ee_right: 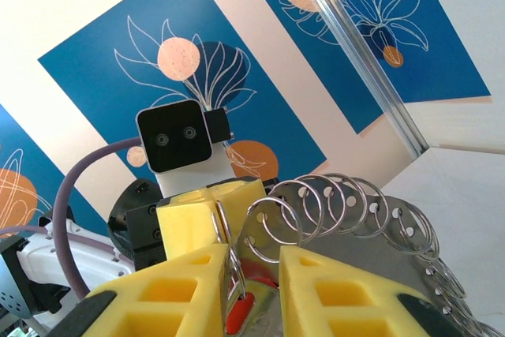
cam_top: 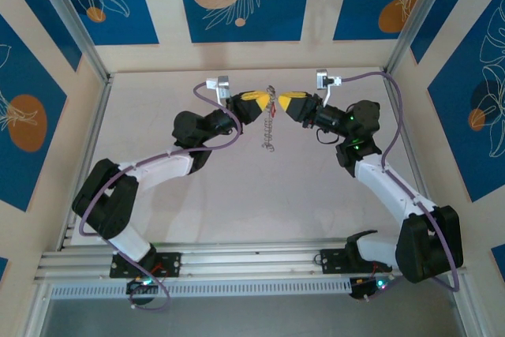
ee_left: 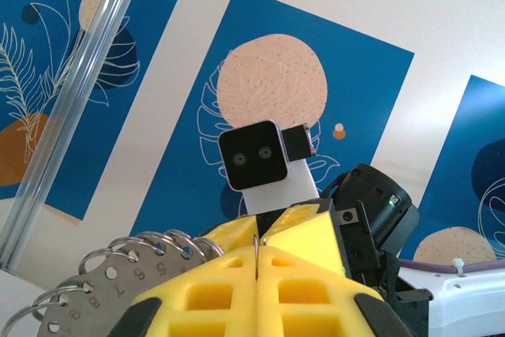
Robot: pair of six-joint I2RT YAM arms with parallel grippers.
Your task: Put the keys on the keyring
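Two grippers are meeting tip to tip: the left gripper (ee_left: 255, 249) is pinching its jaws fully shut on a thin wire of the keyring (cam_top: 271, 127), whose silvery rings and numbered strip are dangling just below the left gripper. Facing the left gripper, the right gripper (ee_right: 252, 256) is holding its jaws slightly apart around the red-headed key (ee_right: 239, 311) and one ring; I cannot tell whether they are clamping it.

Bright, even, diffuse light from above the table (cam_top: 237, 195) leaves only faint soft shadows on it beneath the arms, the overhead view sharp, while in both wrist views the yellow fingers (ee_left: 237, 270) nearest the lens blur slightly and the keyring (ee_left: 83, 313) catches pale highlights
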